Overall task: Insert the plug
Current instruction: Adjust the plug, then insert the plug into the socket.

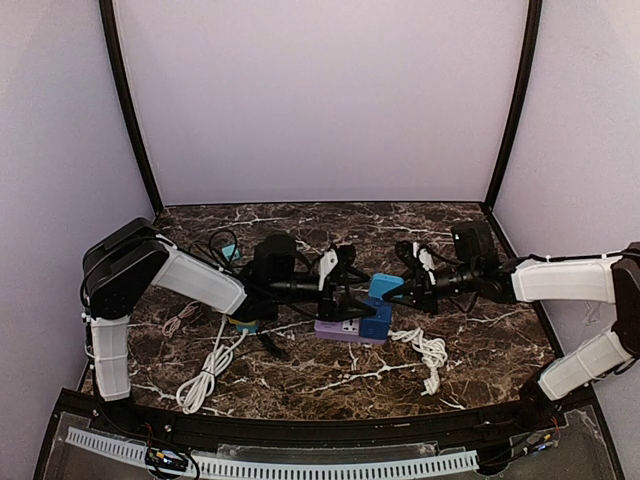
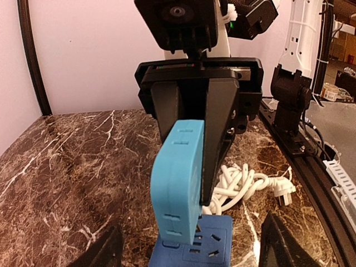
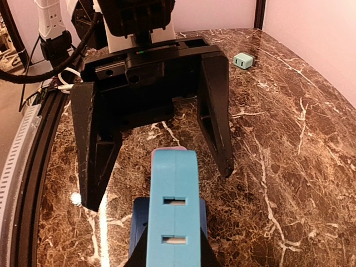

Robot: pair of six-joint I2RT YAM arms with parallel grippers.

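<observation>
Right gripper [image 2: 186, 161] clamps the light-blue plug [image 2: 177, 183] upright over the dark-blue power strip [image 2: 207, 246]. Left gripper [image 3: 158, 186] faces it, fingers spread wide, holding nothing.

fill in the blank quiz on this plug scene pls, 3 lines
1. The left gripper stands open and holds ___.
2. The right gripper holds a light blue adapter over a socket block coloured dark ___.
3. The coiled cable lying beside that block is ___.

Missing words: nothing; blue; white
</observation>
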